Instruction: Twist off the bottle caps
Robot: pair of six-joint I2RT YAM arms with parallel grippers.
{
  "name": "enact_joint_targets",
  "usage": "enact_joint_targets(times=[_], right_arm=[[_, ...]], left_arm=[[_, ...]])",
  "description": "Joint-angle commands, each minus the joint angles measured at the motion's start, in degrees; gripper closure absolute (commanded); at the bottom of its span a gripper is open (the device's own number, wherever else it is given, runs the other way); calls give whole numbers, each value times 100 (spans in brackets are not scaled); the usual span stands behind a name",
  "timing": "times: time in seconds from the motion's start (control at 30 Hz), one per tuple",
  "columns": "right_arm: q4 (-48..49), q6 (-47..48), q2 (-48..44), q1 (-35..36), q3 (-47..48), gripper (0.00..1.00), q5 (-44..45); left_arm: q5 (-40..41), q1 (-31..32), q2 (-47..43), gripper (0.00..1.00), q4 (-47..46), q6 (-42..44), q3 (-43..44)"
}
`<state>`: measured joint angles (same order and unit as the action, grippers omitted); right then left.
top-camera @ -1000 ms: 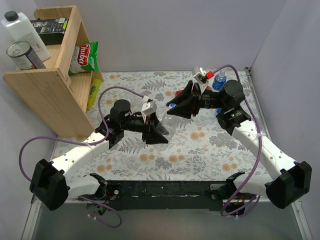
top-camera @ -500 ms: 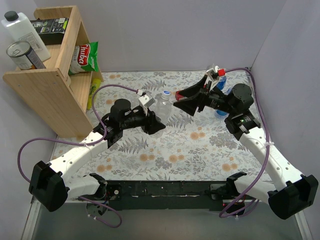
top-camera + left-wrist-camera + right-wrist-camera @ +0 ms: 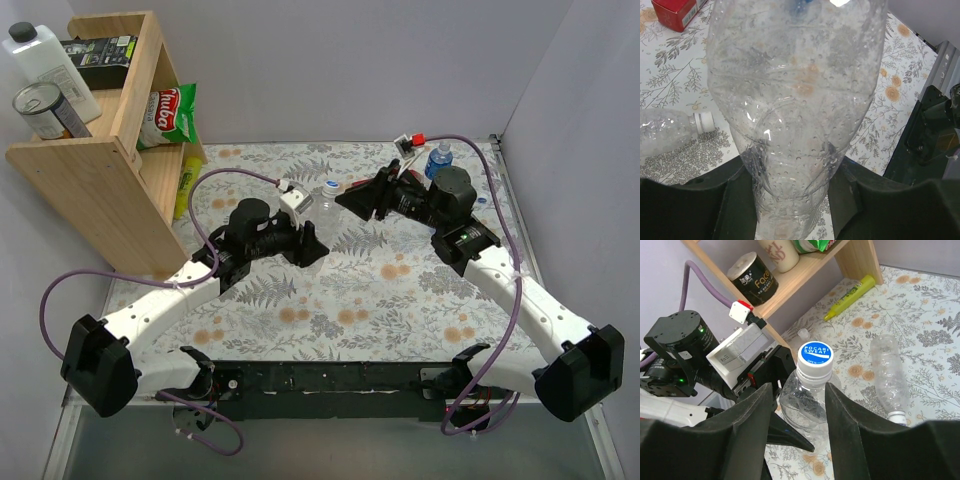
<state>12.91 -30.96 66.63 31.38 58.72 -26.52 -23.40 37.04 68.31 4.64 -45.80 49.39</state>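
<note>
My left gripper [image 3: 306, 243] [image 3: 792, 200] is shut on the lower body of a clear crinkly bottle [image 3: 322, 207] [image 3: 795, 100] and holds it upright. Its cap [image 3: 333, 187] [image 3: 815, 358] has white sides and a blue printed top. My right gripper [image 3: 348, 198] [image 3: 799, 388] is open, with one finger on each side of the cap, and does not touch it. A second clear bottle [image 3: 886, 372] [image 3: 662, 137] lies on the table with its white cap [image 3: 895, 416] [image 3: 704, 121] on.
A blue-labelled bottle [image 3: 438, 160] stands at the back right. A wooden shelf [image 3: 110, 130] fills the left side, with a yellow marker [image 3: 187, 185] [image 3: 850, 294] at its foot. A red box [image 3: 675, 10] lies behind the held bottle.
My left gripper carried the bottle toward the back and stood it upright. My right gripper drew back to the right, then came left until its fingers flank the cap.
</note>
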Motion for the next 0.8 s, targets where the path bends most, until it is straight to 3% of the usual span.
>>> enact_joint_targets(times=[0.0,0.77], right_arm=[[230,-165,87,114,333,48,191],[-332,116,473,273,728,51,640]], left_arm=[[213,76,-2,60,72,106,273],[345,322,86,61,168,194,308]])
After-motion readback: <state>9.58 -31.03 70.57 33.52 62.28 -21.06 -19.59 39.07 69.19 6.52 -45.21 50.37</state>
